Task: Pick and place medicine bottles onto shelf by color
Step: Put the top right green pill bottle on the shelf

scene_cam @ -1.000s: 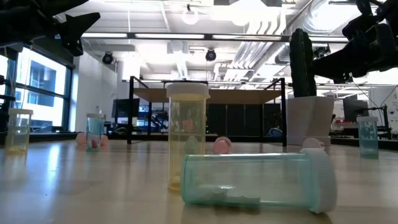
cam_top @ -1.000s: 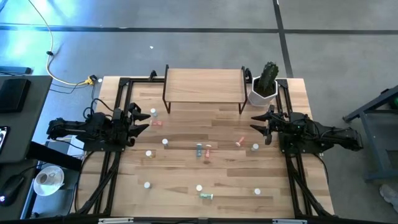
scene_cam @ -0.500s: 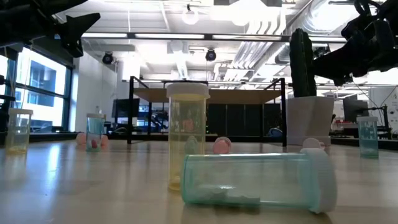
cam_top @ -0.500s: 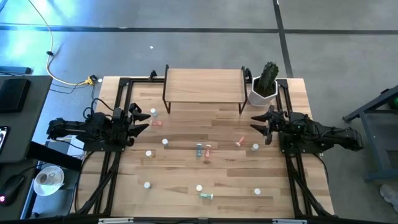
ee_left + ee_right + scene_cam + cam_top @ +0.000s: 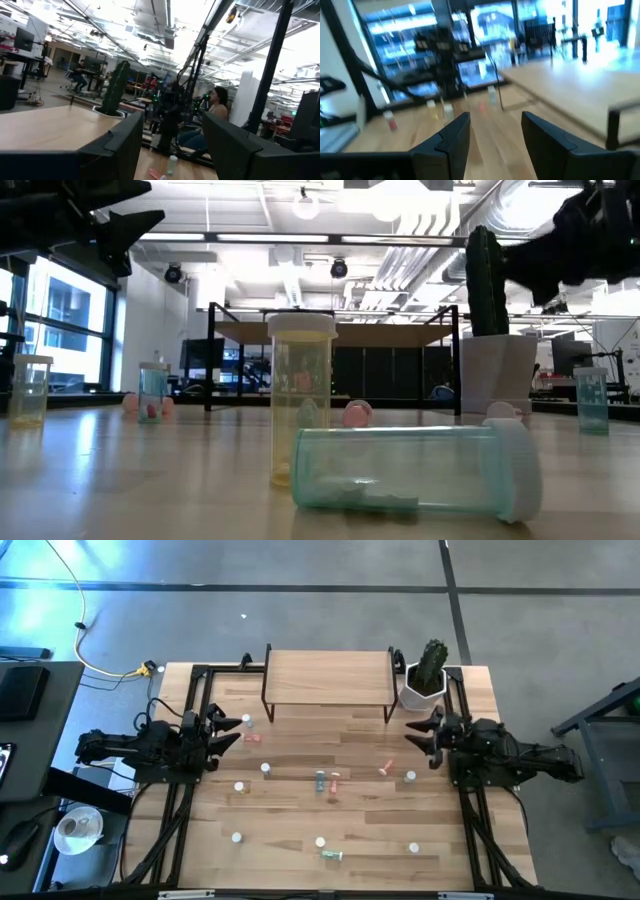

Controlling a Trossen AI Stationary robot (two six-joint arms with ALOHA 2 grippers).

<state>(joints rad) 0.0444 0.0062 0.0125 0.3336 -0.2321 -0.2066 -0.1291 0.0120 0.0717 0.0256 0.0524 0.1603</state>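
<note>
A: How far are we?
B: Barely begun. Near us, the medicine bottles [image 5: 320,780] lie scattered across the worktop [image 5: 300,830]; both the left hand [image 5: 228,733] and right hand [image 5: 422,730] hang open, empty.
A: Farther back?
B: The shelf [image 5: 328,678] carries nothing.

Setting: robotics lab or open workshop.
Evidence: exposed ceiling ducts [image 5: 420,250] and strip lights, far workbenches [image 5: 30,57] with seated people [image 5: 212,117], grey concrete floor [image 5: 300,615], yellow cable [image 5: 85,635].
</note>
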